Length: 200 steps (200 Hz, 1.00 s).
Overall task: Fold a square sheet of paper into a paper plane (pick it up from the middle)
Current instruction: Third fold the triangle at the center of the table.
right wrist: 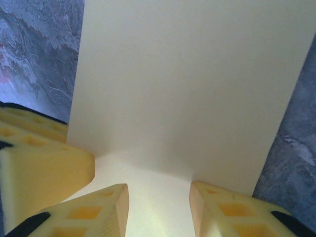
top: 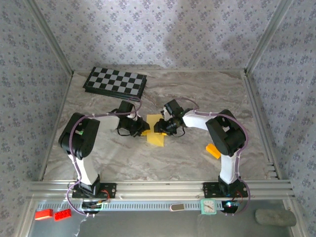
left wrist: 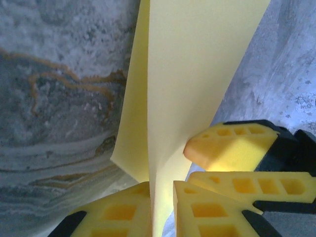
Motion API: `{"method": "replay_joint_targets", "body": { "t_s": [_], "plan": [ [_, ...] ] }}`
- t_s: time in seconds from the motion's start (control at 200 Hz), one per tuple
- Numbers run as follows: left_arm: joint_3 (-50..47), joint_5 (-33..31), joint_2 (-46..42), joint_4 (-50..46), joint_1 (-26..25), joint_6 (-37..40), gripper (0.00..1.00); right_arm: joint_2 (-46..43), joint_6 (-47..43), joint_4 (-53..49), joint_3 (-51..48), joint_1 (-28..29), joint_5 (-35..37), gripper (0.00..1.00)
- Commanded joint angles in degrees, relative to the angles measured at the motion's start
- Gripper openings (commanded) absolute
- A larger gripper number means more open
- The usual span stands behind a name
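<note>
While the left gripper closes on the yellow sheet at centre of the table, you're mid-crease, I'd judge. The right gripper straddles it from 3 o'clock, jaws apart (no grip); next, close w/o skewing. Count: 1 sheet, 2 grippers, 1 checkerboard at 11, 1 orange block at 4.

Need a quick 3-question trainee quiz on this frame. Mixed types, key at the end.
1. True or false: the checkerboard lies at the near right corner of the table.
2. The orange block lies: A. on the checkerboard; B. on the table's right half; C. between the grippers.
3. What thing do the left gripper and right gripper meet at?
Key: 1 false (far left); 2 B; 3 the square sheet of paper.
</note>
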Motion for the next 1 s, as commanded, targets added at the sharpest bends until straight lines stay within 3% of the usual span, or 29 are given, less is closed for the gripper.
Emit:
{"method": "replay_joint_targets", "body": {
  "t_s": [0.0, 0.195, 0.405, 0.78, 0.995],
  "plan": [
    [1.85, -0.69, 1.75, -1.73, 0.78, 1.65, 0.17, 1.37, -0.21, -3.29, -1.25, -0.06, 0.32, 0.37],
    [2.95, -0.58, 2.83, -2.11, 1.13, 1.87, 0.15, 1.17, -0.76, -3.88, -1.3, -0.16, 1.0, 0.35],
    [2.85, -0.66, 3.05, -2.35, 1.31, -0.18, 0.04, -1.68, -3.89, -2.75, -0.95, -0.42, 2.15, 0.37],
    [2.71, -2.84, 0.02, -3.0, 1.13, -7.71, 0.0, -16.41, -16.19, 2.87, -6.13, 2.26, 16.36, 0.68],
    [2.63, -3.87, -0.3, -3.49, 0.96, -10.57, 0.0, -21.91, -27.49, 9.55, -11.6, 6.94, 22.08, 0.77]
  ]
}}
